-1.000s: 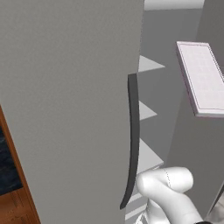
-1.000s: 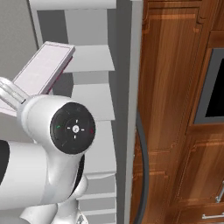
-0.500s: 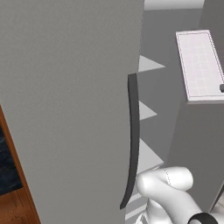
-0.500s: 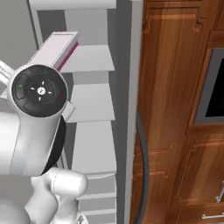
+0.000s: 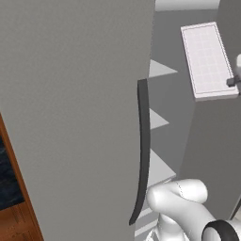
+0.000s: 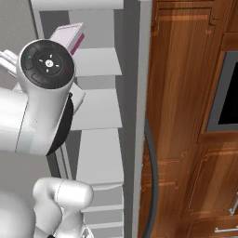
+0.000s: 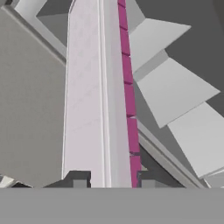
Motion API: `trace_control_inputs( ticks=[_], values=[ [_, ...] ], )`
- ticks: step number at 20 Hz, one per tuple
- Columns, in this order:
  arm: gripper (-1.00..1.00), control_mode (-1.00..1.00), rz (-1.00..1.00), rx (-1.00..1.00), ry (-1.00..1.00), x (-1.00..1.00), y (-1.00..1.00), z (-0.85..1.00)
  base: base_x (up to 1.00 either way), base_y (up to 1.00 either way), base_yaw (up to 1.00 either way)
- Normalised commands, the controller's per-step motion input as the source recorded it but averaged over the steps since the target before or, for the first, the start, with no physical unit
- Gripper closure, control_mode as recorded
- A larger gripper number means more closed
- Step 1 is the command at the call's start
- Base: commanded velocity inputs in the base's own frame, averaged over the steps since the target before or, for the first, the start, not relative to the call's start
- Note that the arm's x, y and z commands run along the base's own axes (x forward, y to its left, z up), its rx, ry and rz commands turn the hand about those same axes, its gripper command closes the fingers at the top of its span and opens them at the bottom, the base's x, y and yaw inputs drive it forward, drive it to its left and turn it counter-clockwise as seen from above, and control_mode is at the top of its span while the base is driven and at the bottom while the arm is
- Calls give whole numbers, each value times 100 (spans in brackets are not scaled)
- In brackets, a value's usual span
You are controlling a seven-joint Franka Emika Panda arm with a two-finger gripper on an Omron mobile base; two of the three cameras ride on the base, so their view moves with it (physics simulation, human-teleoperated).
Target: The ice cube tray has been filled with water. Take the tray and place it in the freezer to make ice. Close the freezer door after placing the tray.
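I have the ice cube tray (image 7: 103,100) pinched at its near edge in the end effector (image 7: 109,178), whose two dark tips stand one on each side of the tray's thin body, jaws nearly closed on it. In the hand view the tray runs away from me edge-on, its magenta rim along one side.

Taking the freezer (image 6: 100,139) as my landmark: the tray is held high in front of its open compartment, above the white shelves (image 6: 95,109). The freezer door (image 5: 70,117) stands open just right of the tray, its dark curved handle (image 5: 142,150) facing away from me. Wood cabinets (image 6: 190,116) stand right of the freezer.

My own arm covers most of the tray in the right base view. The left base view shows its gridded top instead.
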Motion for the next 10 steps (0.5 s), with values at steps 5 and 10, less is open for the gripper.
trace_control_inputs(
  ticks=[5,10],
  values=[
    [100,-100,6,-3,-1,37,0,0,0,0,0],
    [100,-100,3,-2,5,43,1,-7,0,0,0]
  ],
)
